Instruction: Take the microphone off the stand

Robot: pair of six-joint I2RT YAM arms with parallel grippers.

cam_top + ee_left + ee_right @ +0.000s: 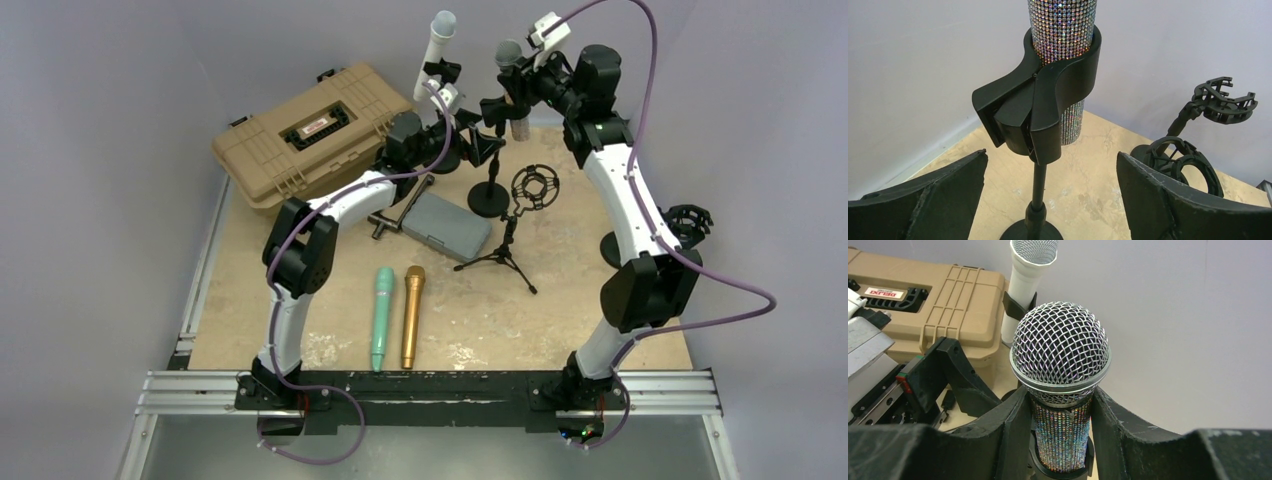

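- Right claw (1060, 450) pinches mic (1060, 355) just under head; long axis upright, 6-to-12.
- Left claw (1050, 165) spread, clear of clip (1048, 100) at its 12.
- Likely way out: straight toward 12.

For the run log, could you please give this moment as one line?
left gripper: open, facing clip | right gripper: shut on microphone | microphone: in clip
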